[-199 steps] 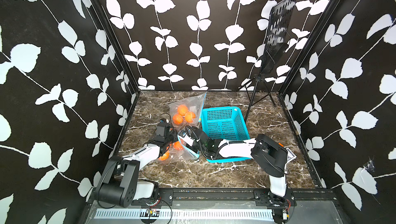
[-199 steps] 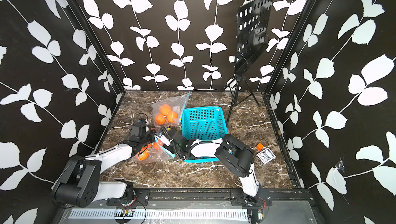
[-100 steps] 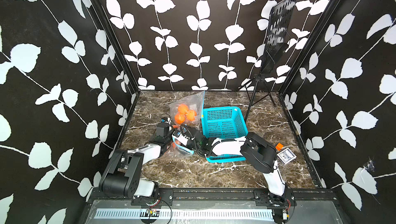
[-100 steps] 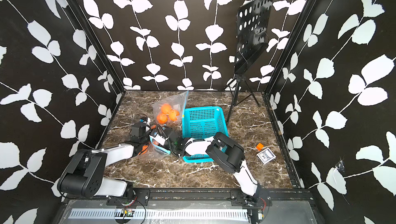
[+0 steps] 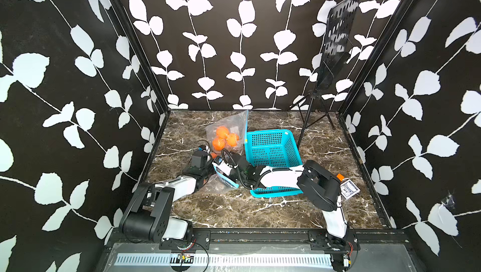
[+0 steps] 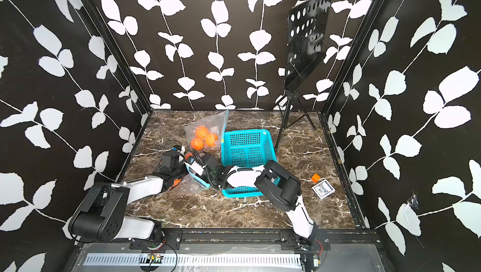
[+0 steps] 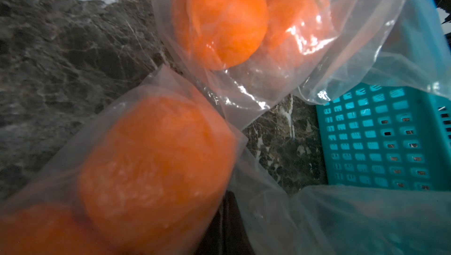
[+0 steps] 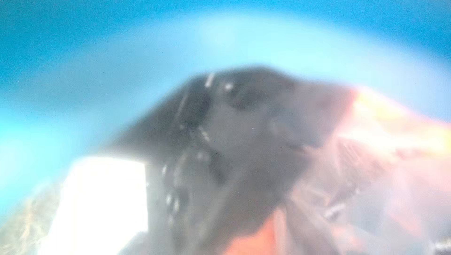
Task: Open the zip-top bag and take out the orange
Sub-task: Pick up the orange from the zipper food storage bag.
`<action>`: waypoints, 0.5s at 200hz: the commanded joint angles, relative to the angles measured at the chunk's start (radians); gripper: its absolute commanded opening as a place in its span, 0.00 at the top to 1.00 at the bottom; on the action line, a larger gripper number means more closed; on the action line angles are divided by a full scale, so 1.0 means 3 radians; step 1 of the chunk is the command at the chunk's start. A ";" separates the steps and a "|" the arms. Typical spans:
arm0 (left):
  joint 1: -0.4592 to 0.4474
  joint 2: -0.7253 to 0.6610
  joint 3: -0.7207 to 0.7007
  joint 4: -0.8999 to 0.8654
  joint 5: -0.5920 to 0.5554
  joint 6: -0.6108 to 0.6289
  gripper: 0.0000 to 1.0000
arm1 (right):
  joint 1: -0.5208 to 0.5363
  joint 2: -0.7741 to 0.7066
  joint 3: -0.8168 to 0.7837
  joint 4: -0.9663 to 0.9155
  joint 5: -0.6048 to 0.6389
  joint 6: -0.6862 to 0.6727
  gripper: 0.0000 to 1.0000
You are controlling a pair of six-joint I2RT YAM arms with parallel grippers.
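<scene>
The near zip-top bag (image 5: 221, 183) (image 6: 194, 183), clear with a blue zip strip, lies crumpled between both arms. In the left wrist view an orange (image 7: 156, 163) fills it, with another beside it. My left gripper (image 5: 205, 169) (image 7: 229, 224) is shut on the bag's film next to that orange. Coming from the basket side, my right gripper (image 5: 217, 171) is pushed against the bag's zip end. Its wrist view is a blur of blue, dark and orange, and its jaws are hidden. A small patch of orange (image 6: 188, 156) shows between the two wrists.
A second clear bag (image 5: 229, 130) (image 7: 292, 53) with three oranges stands behind, against the teal basket (image 5: 273, 151) (image 6: 247, 148). A music stand (image 5: 335, 49) occupies the back right corner. A card pack (image 5: 348, 188) and a small orange block (image 5: 339, 177) lie at the right.
My right gripper has moved left, closer to the left gripper at the near bag. The left arm's elbow has drawn back. The orange seen beside the left forearm is now mostly covered.
</scene>
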 commanded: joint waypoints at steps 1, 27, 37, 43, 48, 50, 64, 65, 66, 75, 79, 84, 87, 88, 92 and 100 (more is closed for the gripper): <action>0.0054 0.0036 -0.0020 -0.0377 -0.0443 0.0014 1.00 | 0.0028 -0.0272 -0.0072 -0.0352 0.0127 0.0159 0.42; 0.0075 0.0142 -0.0011 -0.0341 -0.0527 0.0040 1.00 | 0.0028 -0.0390 -0.0252 -0.0251 0.0091 0.0235 0.38; 0.0099 0.0224 -0.0003 -0.0297 -0.0498 0.0044 1.00 | 0.0027 -0.0363 -0.0273 -0.0209 0.0083 0.0240 0.36; 0.0118 0.0262 -0.0004 -0.0266 -0.0443 0.0045 1.00 | 0.0028 -0.0322 -0.0253 -0.0218 0.0077 0.0249 0.36; 0.0130 0.0285 -0.0008 -0.0232 -0.0405 0.0041 1.00 | 0.0027 -0.0285 -0.0217 -0.0265 0.0048 0.0245 0.36; 0.0131 0.0291 -0.0010 -0.0216 -0.0390 0.0034 1.00 | 0.0030 -0.0264 -0.0198 -0.0287 0.0038 0.0243 0.36; 0.0133 0.0302 -0.0050 -0.0116 -0.0304 0.0002 1.00 | 0.0029 -0.0163 -0.0115 -0.0332 -0.0023 0.0253 0.33; 0.0132 0.0300 -0.0053 -0.0110 -0.0295 0.0001 1.00 | 0.0028 -0.0161 -0.0114 -0.0334 -0.0028 0.0250 0.33; 0.0134 0.0300 -0.0052 -0.0104 -0.0291 0.0000 1.00 | 0.0027 -0.0157 -0.0109 -0.0332 -0.0031 0.0249 0.32; 0.0132 0.0290 -0.0074 -0.0065 -0.0237 -0.0015 1.00 | 0.0031 -0.0134 -0.0091 -0.0319 -0.0039 0.0252 0.27; 0.0132 0.0286 -0.0085 -0.0049 -0.0226 -0.0021 1.00 | 0.0031 -0.0134 -0.0079 -0.0334 -0.0036 0.0271 0.23; 0.0132 0.0282 -0.0100 -0.0033 -0.0202 -0.0021 1.00 | 0.0029 -0.0131 -0.0052 -0.0388 -0.0036 0.0274 0.14; 0.0128 0.0276 -0.0107 -0.0023 -0.0189 -0.0024 1.00 | 0.0032 -0.0136 -0.0038 -0.0416 -0.0031 0.0272 0.14; 0.0127 0.0274 -0.0107 -0.0020 -0.0187 -0.0028 1.00 | 0.0034 -0.0137 -0.0035 -0.0419 -0.0032 0.0270 0.14; 0.0127 0.0269 -0.0121 -0.0010 -0.0173 -0.0031 1.00 | 0.0032 -0.0145 -0.0032 -0.0425 -0.0029 0.0276 0.14; 0.0127 0.0261 -0.0144 0.0011 -0.0153 -0.0040 1.00 | 0.0032 -0.0163 -0.0057 -0.0381 -0.0027 0.0275 0.16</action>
